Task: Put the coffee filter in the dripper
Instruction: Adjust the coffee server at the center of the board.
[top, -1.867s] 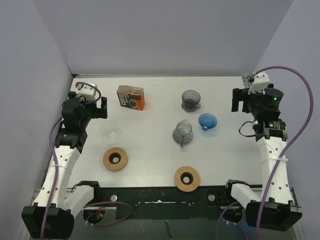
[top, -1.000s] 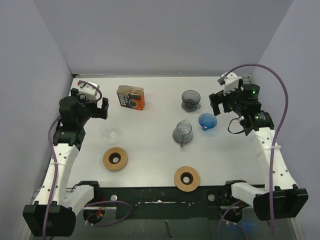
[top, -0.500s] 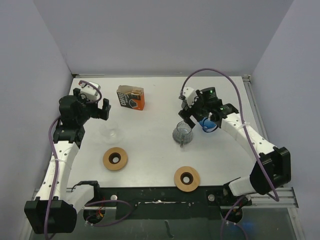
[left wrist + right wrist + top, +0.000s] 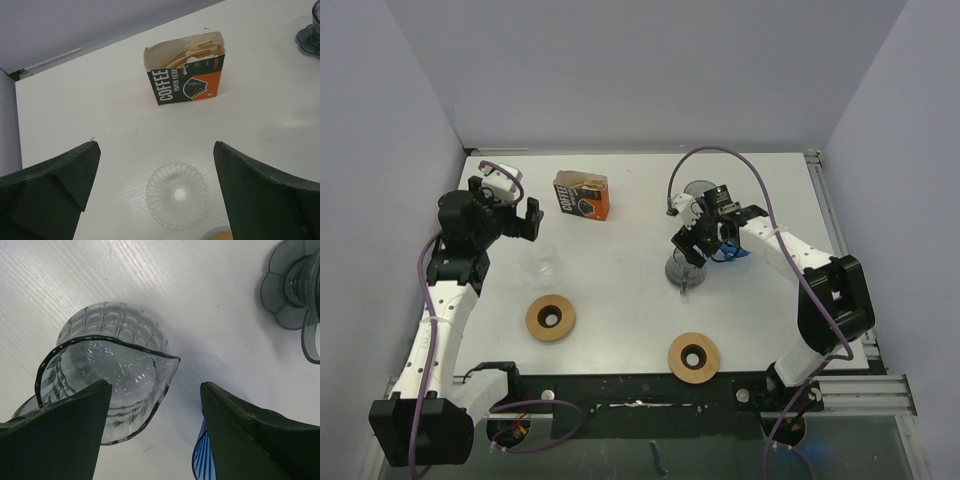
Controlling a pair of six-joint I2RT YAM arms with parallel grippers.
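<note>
Starting at the left of the overhead view, the left hand [image 4: 524, 219] hangs with its fingers spread wide and nothing between them. It is up and left of a clear ribbed glass dripper [image 4: 542, 265], which stands bare on the white surface [image 4: 620, 300]. To the right, in the upper part of the frame, the torn-open dark and orange cardboard box [image 4: 185, 75] reads "COFFEE PAPER FILTER" in white. The brown paper filters [image 4: 186, 51] show in its mouth, none drawn out. Further right, the right hand [image 4: 156, 390] is closing on the rim of a grey glass pitcher [image 4: 107, 370]. A smoke-grey dripper [image 4: 290, 290] and a blue ribbed dripper [image 4: 197, 467] stand close by. By my reading nothing is done yet: a filter has to be picked, carried and seated in a dripper.
</note>
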